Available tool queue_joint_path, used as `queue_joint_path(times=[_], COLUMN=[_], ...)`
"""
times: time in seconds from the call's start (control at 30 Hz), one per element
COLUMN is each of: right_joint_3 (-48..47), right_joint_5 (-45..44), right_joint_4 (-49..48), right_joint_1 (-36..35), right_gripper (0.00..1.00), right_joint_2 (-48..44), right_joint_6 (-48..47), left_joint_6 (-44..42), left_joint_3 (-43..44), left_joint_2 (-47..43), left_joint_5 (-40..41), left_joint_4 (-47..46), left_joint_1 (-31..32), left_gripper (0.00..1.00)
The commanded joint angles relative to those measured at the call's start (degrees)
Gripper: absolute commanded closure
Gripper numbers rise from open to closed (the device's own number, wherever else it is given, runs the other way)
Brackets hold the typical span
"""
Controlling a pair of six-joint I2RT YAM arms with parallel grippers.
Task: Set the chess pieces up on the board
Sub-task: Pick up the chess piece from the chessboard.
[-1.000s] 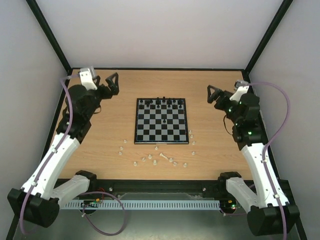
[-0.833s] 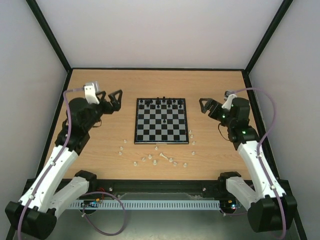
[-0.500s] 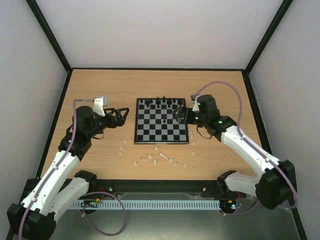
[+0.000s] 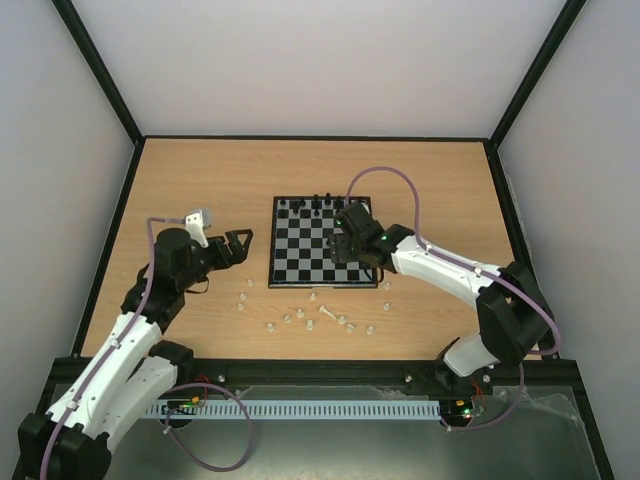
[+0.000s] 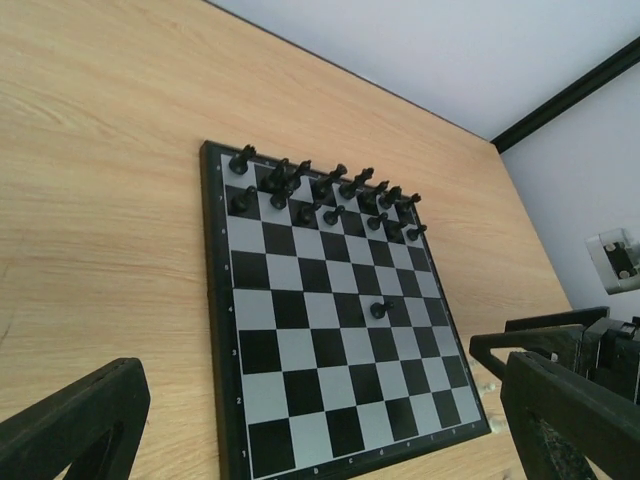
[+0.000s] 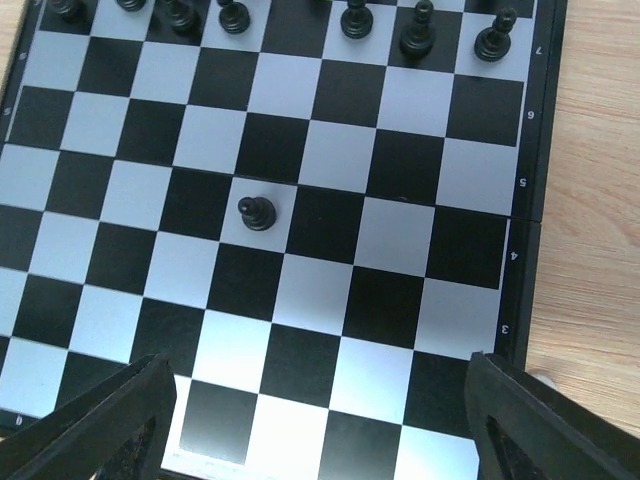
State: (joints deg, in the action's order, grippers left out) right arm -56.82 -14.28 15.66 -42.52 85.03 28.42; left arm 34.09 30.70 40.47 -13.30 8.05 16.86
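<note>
The board [image 4: 300, 262] lies mid-table, with black pieces in its far rows. It also shows in the left wrist view [image 5: 300, 350] and the right wrist view [image 6: 330, 290]. Many pale chess pieces [image 4: 308, 324] lie scattered on the table off its near edge. My right gripper [image 4: 345, 250] hovers open and empty over the board's right half [image 6: 320, 425]. A lone black pawn [image 6: 257, 212] stands ahead of it. My left gripper [image 4: 240, 246] is open and empty, left of the board, facing it [image 5: 320, 430].
More pale pieces [image 4: 384, 270] lie by the board's right edge. Others lie near its left front corner [image 4: 243, 298]. The right arm [image 5: 590, 345] shows at the right of the left wrist view. Black frame rails border the wooden table [image 4: 190, 200].
My right arm has swung left from the table's right side to above the board. My left gripper has moved nearer and toward the board's left edge.
</note>
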Motion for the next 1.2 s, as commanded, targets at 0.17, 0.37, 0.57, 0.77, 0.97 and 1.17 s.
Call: queue_joint_path(times=[0.17,0.37,0.57,0.77,0.97,1.17], right_joint_3=[-7.5,-12.1,-18.5,-25.7,-26.1,-23.4], right_joint_5=[-1.4,1.3,1.3,0.0,-1.6,-2.7], right_joint_4=[4.4,5.2,7.4,11.1,12.8,11.1], right_joint_1=[-0.8,-0.8,-0.8,-0.8,-0.8,-0.8], right_gripper=[0.29,0.41,0.44,0.52,0.55,0.55], right_joint_2=[5.5,12.3,19.9,24.5,25.4,25.5], right_joint_6=[-4.1,-4.8,-6.0,-5.8,-6.6,-6.2], left_joint_6=[0.9,1.1,-1.0,-1.0,0.1,2.1], left_joint_3=[-2.1,-4.2,-4.3,-4.2,-3.6,-0.9], left_joint_2=[2.1,-2.8,-4.8,-4.2,-0.8,7.3], left_joint_5=[-2.8,-3.2,-1.8,-1.4,-0.8,4.8], left_joint_4=[-1.1,-1.5,2.1,1.9,-1.4,-6.7], left_joint_1=[0.2,0.5,0.8,1.7,3.7,8.3], left_gripper=[0.01,0.01,0.01,0.01,0.01,0.01])
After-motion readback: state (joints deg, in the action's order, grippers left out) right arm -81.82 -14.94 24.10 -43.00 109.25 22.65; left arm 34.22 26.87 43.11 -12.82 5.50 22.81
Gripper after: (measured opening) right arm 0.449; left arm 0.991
